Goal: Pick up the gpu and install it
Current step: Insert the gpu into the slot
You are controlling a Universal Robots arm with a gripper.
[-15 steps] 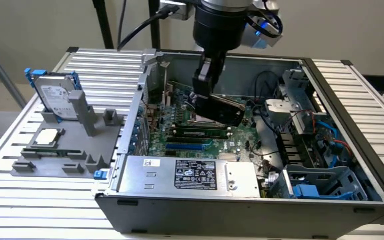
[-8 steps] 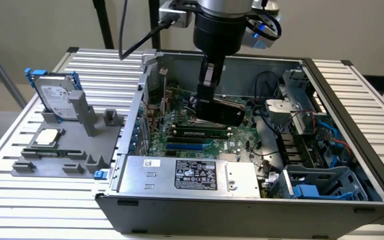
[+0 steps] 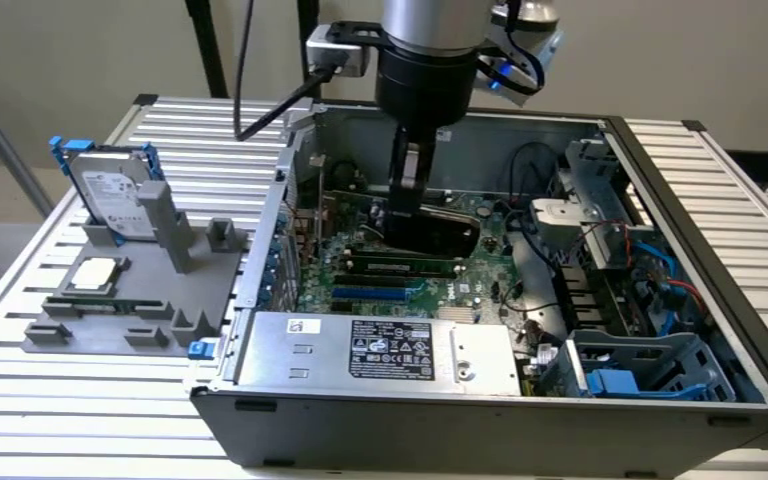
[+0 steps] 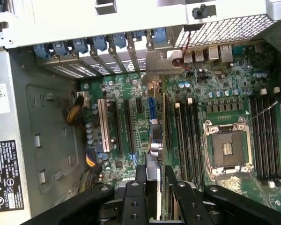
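Note:
My gripper (image 3: 411, 212) reaches down into the open computer case (image 3: 651, 160) and is shut on the gpu (image 3: 440, 235), a black card held just above the green motherboard (image 3: 384, 285). In the wrist view the gpu (image 4: 164, 126) appears edge-on between my black fingers (image 4: 141, 174), running away from them over the expansion slots. Its silver bracket (image 4: 160, 62) sits at the case's rear slot openings. A blue slot (image 4: 152, 108) lies right beside the card's edge. Whether the card is seated in a slot I cannot tell.
A grey fixture (image 3: 104, 320) at the exterior view's left holds a hard drive with blue rails (image 3: 111, 190), a CPU (image 3: 95, 274) and a RAM stick (image 3: 91, 303). The power supply (image 3: 384, 350) and blue drive cage (image 3: 644, 365) crowd the case. An open CPU socket (image 4: 227, 147) lies beside the card.

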